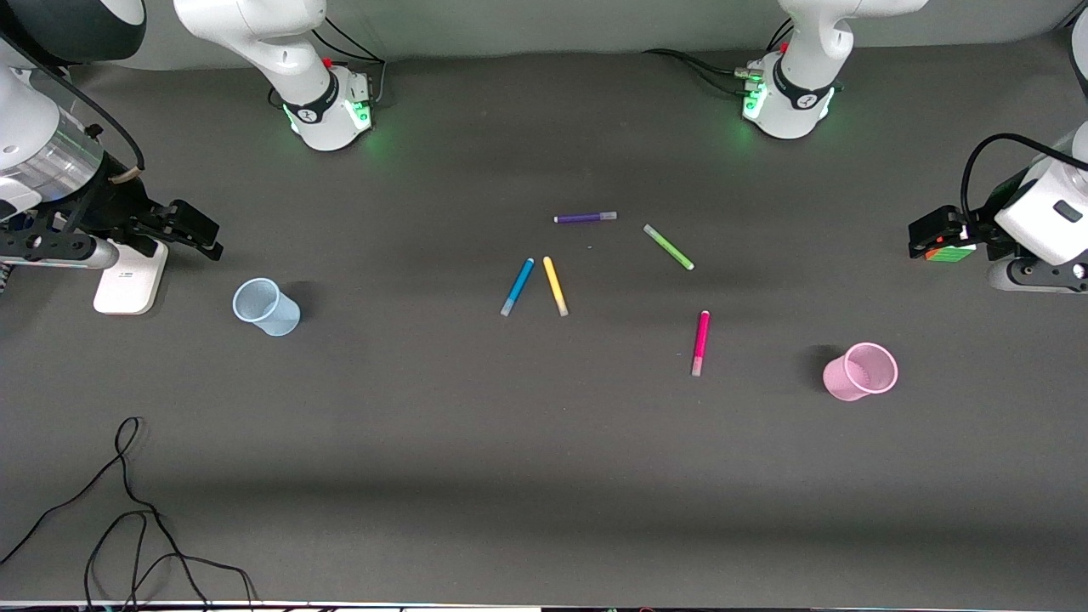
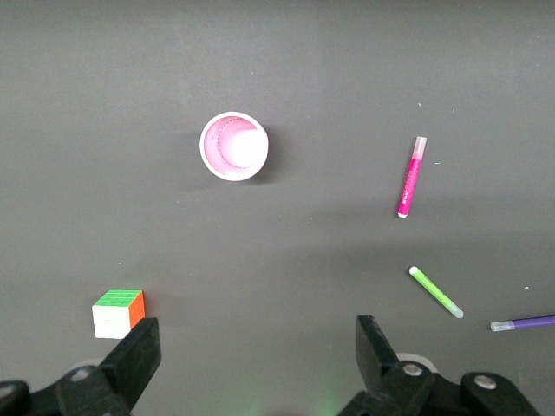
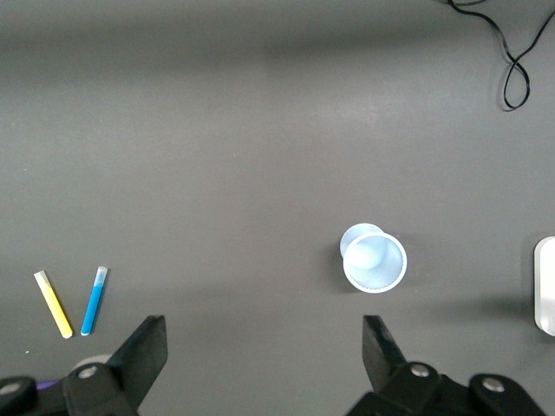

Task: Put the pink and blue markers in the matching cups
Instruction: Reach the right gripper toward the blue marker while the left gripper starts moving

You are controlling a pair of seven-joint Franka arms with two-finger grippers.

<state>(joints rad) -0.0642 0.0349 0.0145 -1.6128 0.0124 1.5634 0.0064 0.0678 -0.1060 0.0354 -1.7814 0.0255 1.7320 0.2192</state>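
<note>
The pink marker lies on the dark table, between the middle and the pink cup, which stands upright toward the left arm's end. The blue marker lies mid-table beside a yellow one. The pale blue cup stands toward the right arm's end. My left gripper is open and empty at its end of the table; its wrist view shows the pink cup and pink marker. My right gripper is open and empty at its end; its wrist view shows the blue cup and blue marker.
A yellow marker, a green marker and a purple marker lie mid-table. A colour cube sits by the left gripper. A white block lies under the right gripper. A black cable trails near the front edge.
</note>
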